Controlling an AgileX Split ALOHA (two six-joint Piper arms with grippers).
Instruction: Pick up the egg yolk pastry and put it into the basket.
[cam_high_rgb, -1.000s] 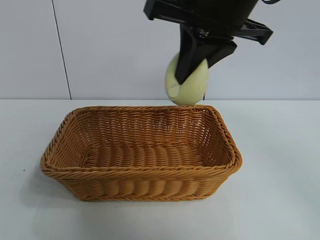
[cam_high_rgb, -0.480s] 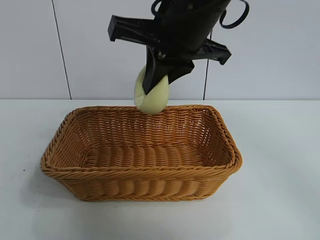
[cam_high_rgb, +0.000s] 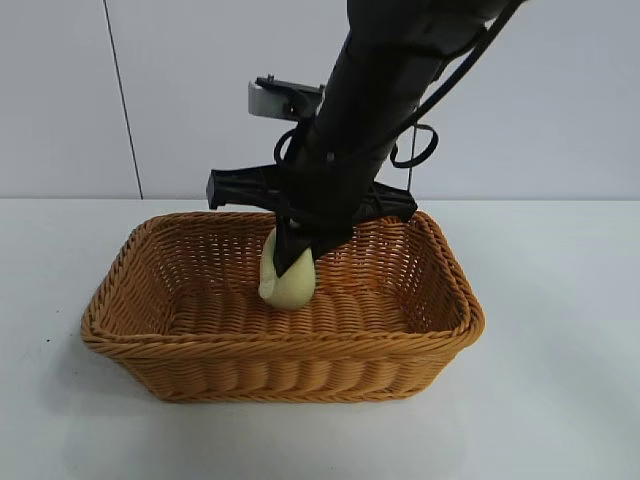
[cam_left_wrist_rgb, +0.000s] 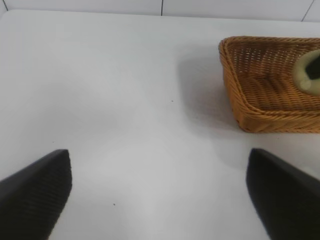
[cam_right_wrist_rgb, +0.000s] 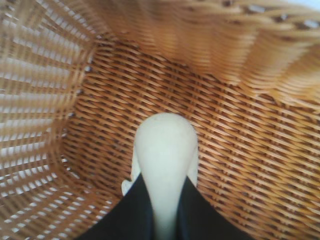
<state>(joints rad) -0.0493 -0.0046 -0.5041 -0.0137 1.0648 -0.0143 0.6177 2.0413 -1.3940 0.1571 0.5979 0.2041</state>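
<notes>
My right gripper (cam_high_rgb: 298, 252) is shut on the pale yellow egg yolk pastry (cam_high_rgb: 286, 283) and holds it down inside the orange-brown wicker basket (cam_high_rgb: 440, 310), just above or at its floor, near the centre. In the right wrist view the pastry (cam_right_wrist_rgb: 165, 150) is squeezed between the two black fingers (cam_right_wrist_rgb: 131, 210) over the woven floor (cam_right_wrist_rgb: 250, 145). My left gripper (cam_left_wrist_rgb: 160, 195) is open and empty above bare table, off to the side of the basket (cam_left_wrist_rgb: 250, 95); the pastry (cam_left_wrist_rgb: 307, 75) shows at that view's edge.
The basket stands on a white table (cam_high_rgb: 560, 400) before a pale wall (cam_high_rgb: 60, 100). The right arm (cam_high_rgb: 390, 90) reaches down over the basket's far rim.
My right gripper has carried the pastry leftward and down, from above the basket's far right rim into the basket's inside.
</notes>
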